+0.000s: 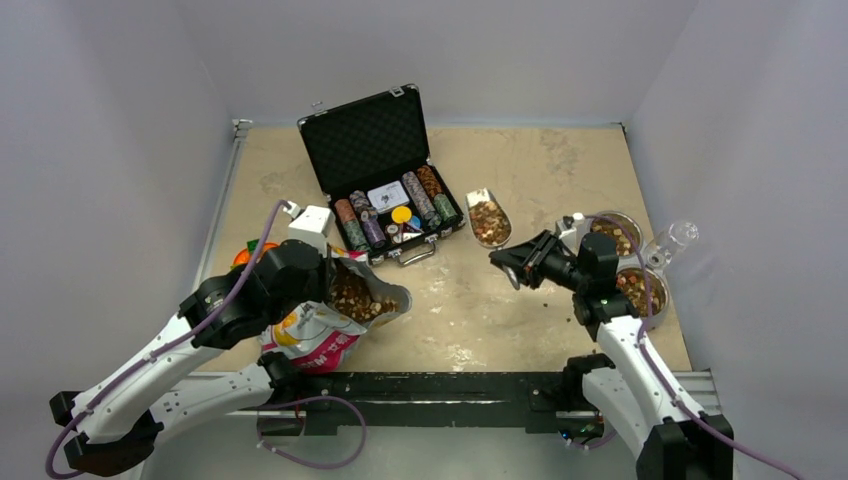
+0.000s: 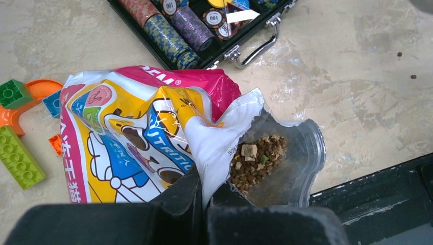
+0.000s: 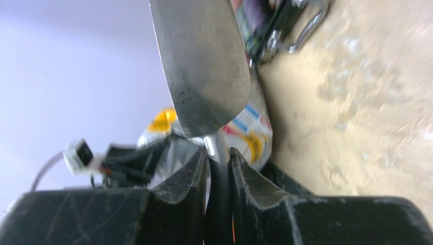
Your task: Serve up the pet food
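The printed pet-food bag (image 1: 315,335) (image 2: 127,132) lies at the near left with its mouth open, and brown pet food (image 1: 352,296) (image 2: 258,161) shows inside. My left gripper (image 1: 325,275) (image 2: 204,190) is shut on the bag's white inner edge beside the opening. My right gripper (image 1: 505,262) (image 3: 218,155) is shut on the handle of a metal scoop (image 1: 489,222) (image 3: 201,66). In the top view the scoop carries kibble, right of the case. The right wrist view shows only its bare metal side, with the bag behind it.
An open black case (image 1: 375,160) of poker chips (image 2: 171,38) stands at the back centre. Two bowls (image 1: 618,219) (image 1: 655,276) with kibble and a clear cup (image 1: 672,240) sit at the right edge. Toy bricks (image 2: 18,155) lie left of the bag. Stray pellets (image 2: 399,53) dot the table.
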{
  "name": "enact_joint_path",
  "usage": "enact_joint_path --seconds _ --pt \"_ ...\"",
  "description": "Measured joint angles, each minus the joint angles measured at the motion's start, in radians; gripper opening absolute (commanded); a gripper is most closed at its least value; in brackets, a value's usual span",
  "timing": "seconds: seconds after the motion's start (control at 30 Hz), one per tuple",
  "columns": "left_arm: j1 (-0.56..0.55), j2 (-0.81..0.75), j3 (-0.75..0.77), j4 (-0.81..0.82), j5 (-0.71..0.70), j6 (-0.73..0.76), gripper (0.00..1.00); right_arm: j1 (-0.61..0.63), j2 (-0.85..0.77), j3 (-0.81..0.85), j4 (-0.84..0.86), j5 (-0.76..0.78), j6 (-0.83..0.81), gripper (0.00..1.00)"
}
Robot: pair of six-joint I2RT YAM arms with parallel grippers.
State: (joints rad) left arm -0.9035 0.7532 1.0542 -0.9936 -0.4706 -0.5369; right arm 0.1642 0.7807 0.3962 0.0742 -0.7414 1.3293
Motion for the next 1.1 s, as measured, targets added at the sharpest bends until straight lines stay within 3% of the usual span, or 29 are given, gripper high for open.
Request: enact_joint_path --seconds 0.27,0.47,0.73,1.1 --pt "0.002 0.0 -0.002 0.009 0.05 0.033 0.0 -0.131 0.03 0.029 -0.037 0.243 0.073 0.0" --pt "0.006 -0.005 -0.002 0.009 0.071 0.046 0.0 -0.28 -0.084 -0.019 -0.103 0.383 0.172 0.0" --pt "0.006 -0.028 -0.012 0.01 0.082 0.05 0.0 -0.538 -0.079 -0.019 -0.192 0.337 0.177 0.0" --pt "0.006 -0.048 -0.032 0.032 0.117 0.137 0.0 -0.725 -0.006 0.096 -0.381 0.247 0.168 0.0"
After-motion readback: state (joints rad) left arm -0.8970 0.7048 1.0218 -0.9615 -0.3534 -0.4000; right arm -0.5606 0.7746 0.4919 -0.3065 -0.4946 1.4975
